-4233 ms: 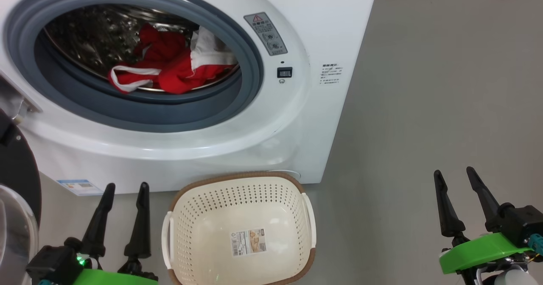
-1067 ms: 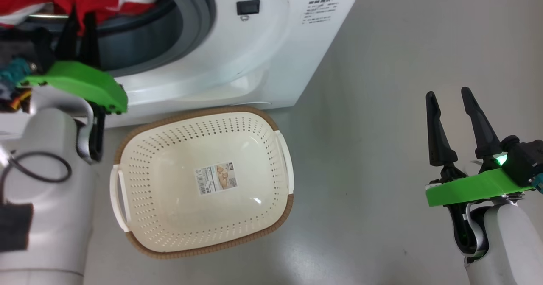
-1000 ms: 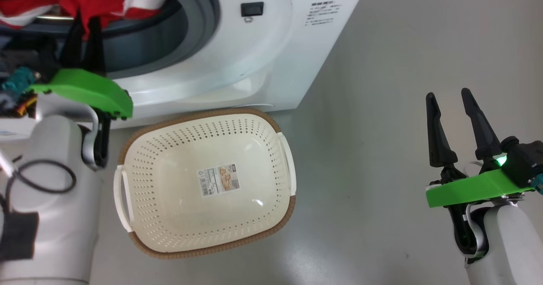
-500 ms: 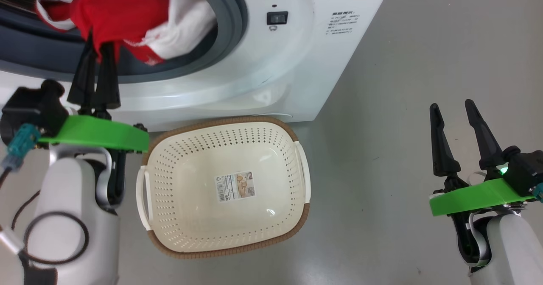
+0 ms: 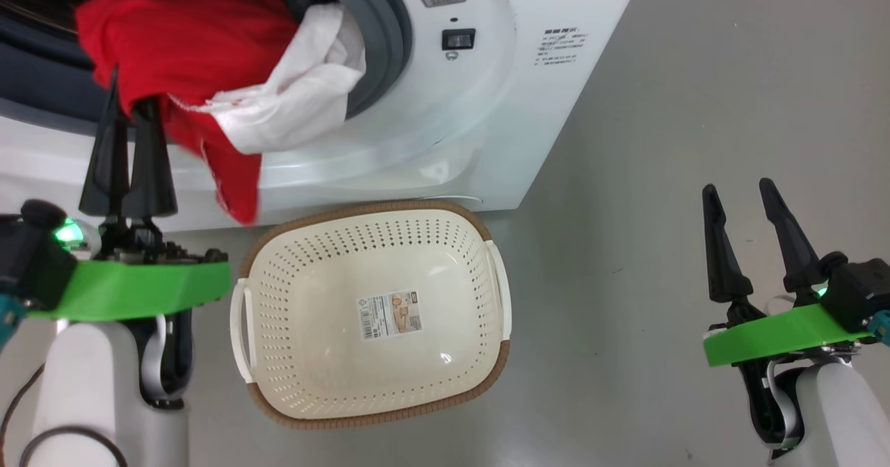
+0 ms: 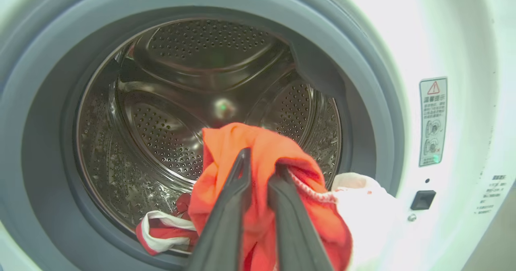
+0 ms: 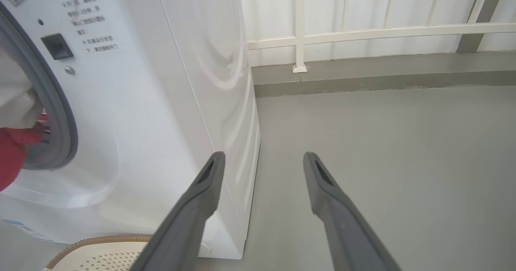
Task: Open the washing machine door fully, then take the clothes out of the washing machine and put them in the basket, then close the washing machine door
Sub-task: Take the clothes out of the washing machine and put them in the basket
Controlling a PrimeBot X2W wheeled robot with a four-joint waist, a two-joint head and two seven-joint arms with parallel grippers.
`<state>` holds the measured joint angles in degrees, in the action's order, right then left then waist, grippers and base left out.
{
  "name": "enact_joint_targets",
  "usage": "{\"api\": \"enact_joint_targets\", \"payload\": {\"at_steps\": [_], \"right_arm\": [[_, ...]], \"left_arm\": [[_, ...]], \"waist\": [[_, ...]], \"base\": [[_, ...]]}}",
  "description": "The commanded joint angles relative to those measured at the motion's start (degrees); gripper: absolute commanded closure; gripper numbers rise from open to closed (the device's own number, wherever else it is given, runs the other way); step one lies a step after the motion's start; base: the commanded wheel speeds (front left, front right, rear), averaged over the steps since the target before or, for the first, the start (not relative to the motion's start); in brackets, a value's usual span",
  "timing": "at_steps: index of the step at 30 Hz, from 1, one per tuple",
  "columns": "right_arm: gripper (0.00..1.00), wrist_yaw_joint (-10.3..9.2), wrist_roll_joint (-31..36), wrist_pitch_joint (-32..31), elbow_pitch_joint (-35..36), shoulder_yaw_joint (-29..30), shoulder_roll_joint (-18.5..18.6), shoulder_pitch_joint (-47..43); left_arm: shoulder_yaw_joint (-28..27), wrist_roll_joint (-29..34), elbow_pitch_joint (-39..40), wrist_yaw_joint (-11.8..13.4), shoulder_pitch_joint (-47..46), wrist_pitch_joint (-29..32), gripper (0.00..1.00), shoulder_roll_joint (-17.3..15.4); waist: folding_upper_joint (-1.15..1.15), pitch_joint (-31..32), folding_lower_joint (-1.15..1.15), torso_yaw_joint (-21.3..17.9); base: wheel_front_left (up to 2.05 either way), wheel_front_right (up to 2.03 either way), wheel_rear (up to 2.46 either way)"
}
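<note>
L grip (image 5: 130, 109): fingers nearly together, pinching clothes (image 5: 188, 33)
clothes: red/white, dragged out over washing machine (image 5: 487, 119) opening, tail hanging near basket (image 5: 379, 209) rim
R grip (image 5: 736, 186): fingers spread, empty, above floor (image 5: 660, 140)

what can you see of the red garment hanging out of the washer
The bright red soft fabric garment with a white panel is crumpled and half out of the big white washing machine, draped over its grey rubber ring. The left gripper is shut on a red fold. A red tail hangs down the front, ending near the brown rim of the cream plastic basket, not inside it. A white-trimmed part lies on the lip of the steel drum.
</note>
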<state>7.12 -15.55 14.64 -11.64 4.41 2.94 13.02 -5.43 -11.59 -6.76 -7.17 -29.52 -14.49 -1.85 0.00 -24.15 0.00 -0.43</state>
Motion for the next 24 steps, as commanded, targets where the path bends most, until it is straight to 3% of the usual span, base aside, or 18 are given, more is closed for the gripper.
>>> {"api": "enact_joint_targets", "payload": {"at_steps": [1,9,18,24], "right_arm": [[0.00,0.36,0.37,0.36,1.03,-1.56,0.08,-1.05],[0.00,0.36,0.39,0.36,0.99,-1.74,0.16,-1.29],[0.00,0.36,0.40,0.36,0.98,-1.94,0.20,-1.59],[0.00,0.36,0.36,0.36,0.92,-2.24,0.19,-1.63]], "left_arm": [[-1.41,-0.14,3.13,-0.28,1.81,-0.51,1.00,-1.11],[-0.58,-1.94,7.87,-0.04,3.76,-0.51,1.00,-1.05],[0.22,-2.72,13.14,2.32,5.98,-0.51,1.00,-1.03],[1.56,-2.91,12.28,2.74,7.27,-0.51,1.00,-1.03]], "waist": [[0.00,0.13,0.00,0.05],[0.00,0.46,0.00,0.25],[0.00,0.85,0.00,0.15],[0.00,0.79,0.00,0.05]], "base": [[0.00,0.00,0.00],[0.00,0.00,0.00],[0.00,0.00,0.00],[0.00,0.00,0.00]]}}
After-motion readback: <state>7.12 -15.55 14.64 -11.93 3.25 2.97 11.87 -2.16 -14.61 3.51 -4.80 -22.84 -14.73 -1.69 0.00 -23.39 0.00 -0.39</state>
